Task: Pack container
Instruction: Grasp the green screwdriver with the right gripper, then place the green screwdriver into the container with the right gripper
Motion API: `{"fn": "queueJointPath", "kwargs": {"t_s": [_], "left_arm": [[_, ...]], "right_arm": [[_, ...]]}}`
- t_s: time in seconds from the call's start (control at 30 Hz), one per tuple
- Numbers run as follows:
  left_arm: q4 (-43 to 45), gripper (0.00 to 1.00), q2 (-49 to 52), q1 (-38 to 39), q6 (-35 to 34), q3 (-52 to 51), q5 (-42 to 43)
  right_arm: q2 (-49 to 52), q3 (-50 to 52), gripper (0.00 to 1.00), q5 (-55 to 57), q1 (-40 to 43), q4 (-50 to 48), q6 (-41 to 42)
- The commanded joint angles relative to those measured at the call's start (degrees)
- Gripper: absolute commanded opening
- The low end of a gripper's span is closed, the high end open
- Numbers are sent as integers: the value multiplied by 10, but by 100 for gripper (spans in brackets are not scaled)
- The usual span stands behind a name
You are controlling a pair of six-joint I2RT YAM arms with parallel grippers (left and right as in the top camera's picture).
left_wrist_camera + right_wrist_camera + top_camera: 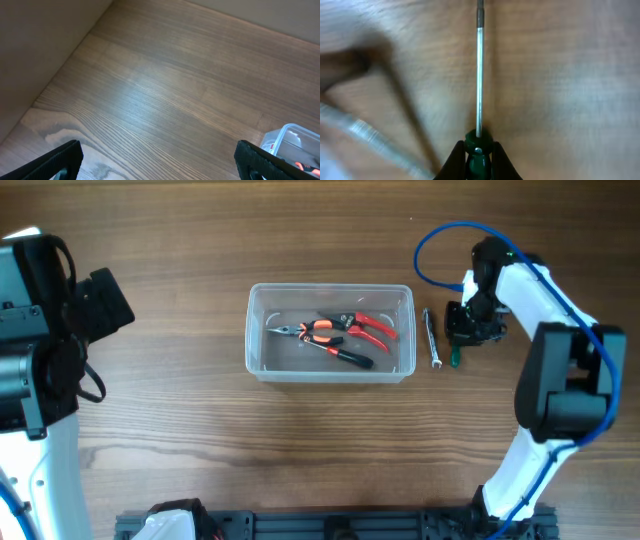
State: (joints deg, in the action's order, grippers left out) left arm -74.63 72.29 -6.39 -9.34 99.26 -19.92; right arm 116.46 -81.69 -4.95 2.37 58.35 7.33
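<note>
Distance set the left pincer apart from the work: it hung over bare tabletop well to the left of the container, its fingers spread wide with nothing between them, which suggested it was parked out of the way while the other arm worked. The container sat near the middle of the tabletop, upright and open-topped. This clear tub already held orange-handled pliers, red-handled cutters and a black-handled tool, all lying flat on its floor so that room was left for more. Just beside its right wall, outside, a slim grey tool lay on the wood, apparently yet to be packed. Further right, the right pincer was pressed together on the green handle of a screwdriver, the shaft pointing straight ahead of the fingers. Gripping at the handle end probably kept the long shaft free to be steered over the rim. The wrist view was blurred, so whether the screwdriver touched the wood could not be told.
</note>
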Motion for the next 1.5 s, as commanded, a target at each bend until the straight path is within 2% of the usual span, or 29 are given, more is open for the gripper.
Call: {"fn": "queueJointPath", "kwargs": {"t_s": [0.0,0.1,0.13,0.2,0.3,0.37,0.43,0.5,0.6,0.7,0.87,1.0,1.07,1.27,1.33,1.47], "left_arm": [[0,100,-6,-3,-1,-1,-9],[0,100,-6,-3,-1,-1,-9],[0,100,-6,-3,-1,-1,-9],[0,100,-6,-3,-1,-1,-9],[0,100,-6,-3,-1,-1,-9],[0,100,-6,-3,-1,-1,-9],[0,100,-6,-3,-1,-1,-9],[0,100,-6,-3,-1,-1,-9],[0,100,-6,-3,-1,-1,-9],[0,100,-6,-3,-1,-1,-9],[0,100,-6,-3,-1,-1,-9],[0,100,-6,-3,-1,-1,-9],[0,100,-6,-3,-1,-1,-9],[0,100,-6,-3,-1,-1,-9],[0,100,-6,-3,-1,-1,-9],[0,100,-6,-3,-1,-1,-9]], "right_arm": [[-195,-42,4,-71,-38,4,17],[-343,-48,4,-77,-133,-31,-30],[-399,-48,4,-76,-203,-51,-75],[-442,-47,4,-76,-317,-71,-130],[-416,-22,4,-76,-459,-115,-203],[-337,-5,4,-73,-498,-127,-259],[-257,-3,4,-69,-501,-127,-301],[-152,-3,4,-53,-500,-139,-415],[-70,-3,4,28,-500,-163,-436],[-34,-3,4,39,-500,-176,-474],[-32,-3,4,40,-500,-181,-474],[-36,-17,4,126,-501,-179,-442],[-69,-31,4,138,-501,-172,-433],[-231,-59,4,47,-501,-184,-397],[-281,-59,4,47,-495,-199,-385],[-245,-47,4,38,-471,-200,-374]]}}
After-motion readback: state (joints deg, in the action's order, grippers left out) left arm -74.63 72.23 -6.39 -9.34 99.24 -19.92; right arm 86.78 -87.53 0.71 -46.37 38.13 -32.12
